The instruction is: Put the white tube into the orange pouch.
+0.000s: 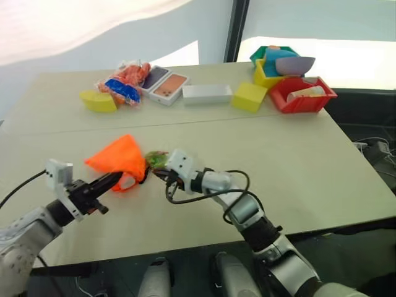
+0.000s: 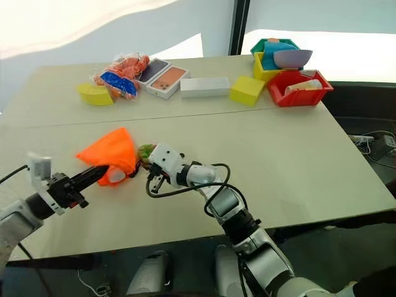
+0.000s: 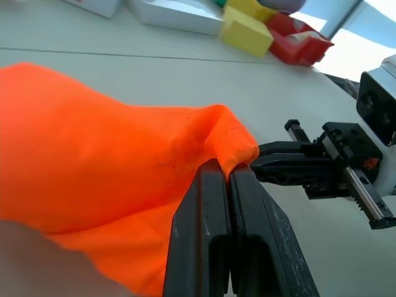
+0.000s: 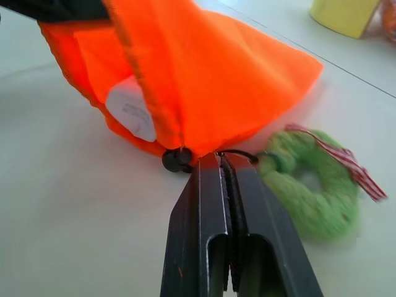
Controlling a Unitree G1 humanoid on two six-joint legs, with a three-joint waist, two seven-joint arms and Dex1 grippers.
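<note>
The white tube (image 4: 130, 113) sits inside the mouth of the orange pouch (image 1: 116, 158), and a round white end peeks out of the opening just past the tip of the left gripper. The right gripper is pinched tight on the bottom edge of the pouch, right by the black cord knot (image 4: 177, 159). The left gripper (image 3: 221, 175) is pinched tight on the top edge of the pouch mouth, so the two grippers hold the mouth up and open between them. The tube looks like it is only partly in. If either gripper lets go or tips the mouth down, I think the tube could slide back out onto the table (image 1: 297, 167). If the two pull apart too hard, the cloth could slip out of a pinch. A fuzzy green ring (image 4: 312, 182) lies just beside the right gripper, and its red and white ribbon could get snagged. Beyond the grippers the table is bare and wide. The yellow block (image 1: 249, 96), the red bin (image 1: 303, 98) and the snack packets (image 1: 124, 86) are well apart, at the far side. The near table edge is close under both arms, so a dropped tube could roll off there.
</note>
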